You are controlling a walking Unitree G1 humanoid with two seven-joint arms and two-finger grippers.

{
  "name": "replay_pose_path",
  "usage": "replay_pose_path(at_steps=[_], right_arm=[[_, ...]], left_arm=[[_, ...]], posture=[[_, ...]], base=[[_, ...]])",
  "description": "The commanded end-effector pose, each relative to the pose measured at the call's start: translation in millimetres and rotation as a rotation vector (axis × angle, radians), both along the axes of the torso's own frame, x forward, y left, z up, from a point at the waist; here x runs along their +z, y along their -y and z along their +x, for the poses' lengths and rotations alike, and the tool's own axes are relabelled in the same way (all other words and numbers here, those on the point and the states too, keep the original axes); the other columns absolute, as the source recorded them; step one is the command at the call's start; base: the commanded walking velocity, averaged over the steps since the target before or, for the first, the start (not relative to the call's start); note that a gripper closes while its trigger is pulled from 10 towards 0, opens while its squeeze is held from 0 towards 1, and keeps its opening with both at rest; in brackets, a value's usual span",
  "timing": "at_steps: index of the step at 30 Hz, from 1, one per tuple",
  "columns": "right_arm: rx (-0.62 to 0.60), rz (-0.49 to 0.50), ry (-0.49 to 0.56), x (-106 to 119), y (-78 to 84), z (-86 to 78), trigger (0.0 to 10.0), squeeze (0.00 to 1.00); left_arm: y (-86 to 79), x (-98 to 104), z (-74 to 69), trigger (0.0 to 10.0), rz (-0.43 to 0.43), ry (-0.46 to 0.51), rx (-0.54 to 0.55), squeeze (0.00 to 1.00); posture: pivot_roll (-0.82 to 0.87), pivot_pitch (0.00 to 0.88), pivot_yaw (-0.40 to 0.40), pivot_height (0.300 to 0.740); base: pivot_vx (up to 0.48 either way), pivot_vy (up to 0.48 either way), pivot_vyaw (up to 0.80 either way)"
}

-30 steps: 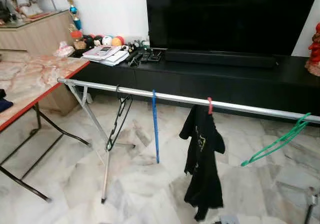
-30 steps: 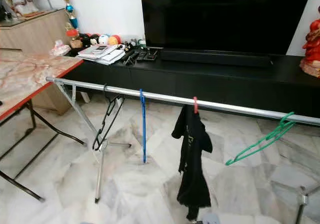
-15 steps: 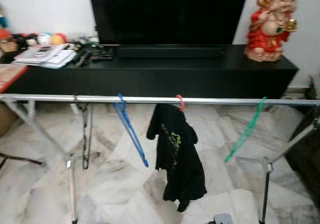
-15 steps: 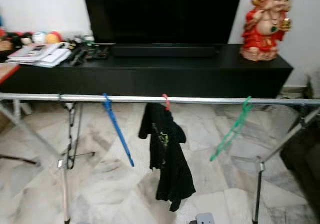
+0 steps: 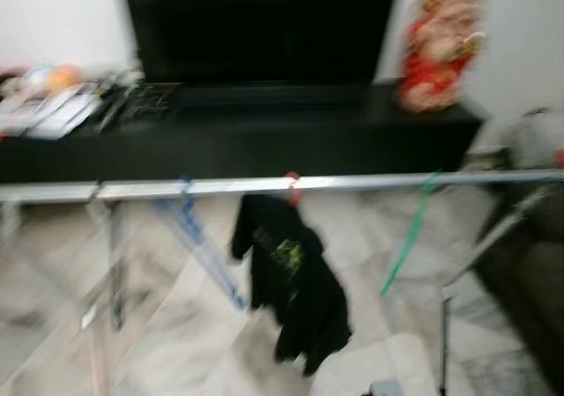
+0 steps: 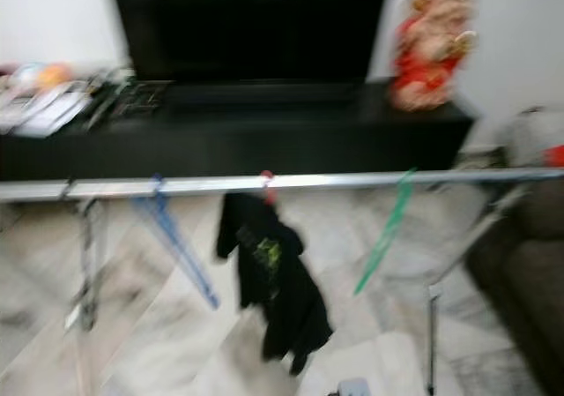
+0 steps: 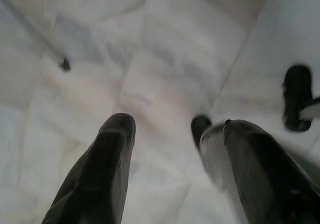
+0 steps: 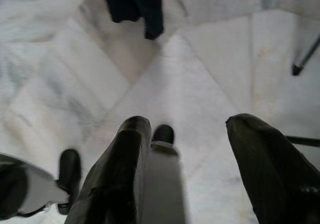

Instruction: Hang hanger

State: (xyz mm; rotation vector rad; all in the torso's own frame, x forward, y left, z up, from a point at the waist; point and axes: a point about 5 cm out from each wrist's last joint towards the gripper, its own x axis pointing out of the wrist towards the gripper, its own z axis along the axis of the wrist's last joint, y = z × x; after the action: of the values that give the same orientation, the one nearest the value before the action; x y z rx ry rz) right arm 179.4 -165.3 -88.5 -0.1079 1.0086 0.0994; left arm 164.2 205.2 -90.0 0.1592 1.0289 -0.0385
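1. Right, the green hanger (image 5: 407, 242) hangs on the silver rail (image 5: 352, 183), hooked toward the rail's right end and slanting down and to the left below it.
2. Left of it along the same rail, a red hanger (image 5: 292, 184) carries a black shirt (image 5: 286, 277) with a greenish print, and the shirt droops well below the rail.
3. Further left on the rail comes a blue hanger (image 5: 198, 242), tilted, with its lower end pointing right toward the shirt.
4. The whole head view is blurred, so small detail along the rail can't be made out; a rail leg (image 5: 443, 334) stands below the rail's right part.
5. Behind the rail runs a long black cabinet (image 5: 264, 136) with a big dark television (image 5: 256, 26) on it.
6. A red and gold figurine (image 5: 438, 48) sits on the cabinet beyond the rail's right part; papers (image 5: 44, 114) and small blurred items sit beyond its left part.
7. A dark sofa (image 6: 529, 272) edges in past the rail's right end.
8. The left gripper (image 7: 175, 134) hangs low over the pale marble floor (image 7: 165, 49), its two black fingers spread wide apart with nothing between them.
9. The right gripper (image 8: 187, 129) is likewise down over the floor, fingers parted and empty, with the hem of the black shirt in sight ahead of it.
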Motion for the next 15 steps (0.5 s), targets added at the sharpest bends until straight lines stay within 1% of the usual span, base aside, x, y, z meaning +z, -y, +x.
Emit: replay_pose_path(at_steps=[1, 3, 10, 11, 14, 15], right_arm=[[0.001, 0.002, -0.016, -2.1, -0.4, -4.3, 10.0, 0.0], [0.002, 0.003, -0.017, -2.3, -0.5, -4.8, 10.0, 0.0], [0.001, 0.005, -0.019, -2.5, -0.9, -5.2, 10.0, 0.0], [0.001, 0.005, -0.019, -2.5, -0.9, -5.1, 10.0, 0.0], [-0.002, 0.006, -0.017, -2.2, -0.9, -4.6, 10.0, 0.0], [-0.003, 0.006, -0.016, -2.1, -1.0, -4.2, 10.0, 0.0]], left_arm=[[0.7, -4.3, -10.0, 10.0, -0.002, -0.035, -0.015, 0.0], [0.7, -4.4, -10.2, 10.0, -0.004, -0.035, -0.013, 0.0], [1.5, -4.0, -9.3, 10.0, -0.011, -0.028, -0.009, 0.0], [1.8, -3.8, -8.7, 10.0, -0.013, -0.026, -0.005, 0.0], [1.7, -3.3, -7.5, 10.0, -0.012, -0.021, 0.0, 0.0], [2.5, -2.8, -6.0, 10.0, -0.001, -0.018, -0.03, 0.0]], posture=[[0.03, 0.007, 0.033, 0.74], [0.03, 0.005, 0.033, 0.74], [0.03, 0.006, 0.034, 0.74], [0.03, 0.012, 0.035, 0.74], [0.03, 0.016, 0.034, 0.74], [0.03, 0.02, 0.034, 0.74]], base=[[0.0, 0.0, 0.0], [0.0, 0.0, -0.8], [0.0, 0.0, 0.0], [0.0, 0.0, -0.8], [0.0, 0.0, 0.0], [0.0, 0.0, 0.0]])
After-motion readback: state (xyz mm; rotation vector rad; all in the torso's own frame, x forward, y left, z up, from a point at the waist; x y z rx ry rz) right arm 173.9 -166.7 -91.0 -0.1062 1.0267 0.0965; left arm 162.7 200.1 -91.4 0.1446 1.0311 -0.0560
